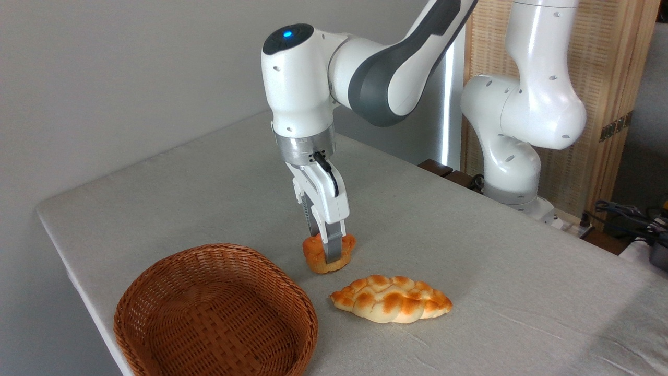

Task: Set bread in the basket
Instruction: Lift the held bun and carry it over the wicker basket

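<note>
The bread (314, 255), a small round bun with a deep orange top, sits on the white table just right of the basket's far rim. My gripper (326, 251) comes straight down on it, one finger across its front and the other behind, pressed against its sides. The bun's base appears to touch the tablecloth. The basket (308, 313), wide, shallow and reddish-brown wicker, stands empty at the table's front left corner, a short way left and in front of the bun.
A longer pale braided loaf (391, 298) lies right of the basket, just in front of the bun. The arm's white base (514, 177) rises at the back right. The table edge (78, 271) runs close beside the basket on the left.
</note>
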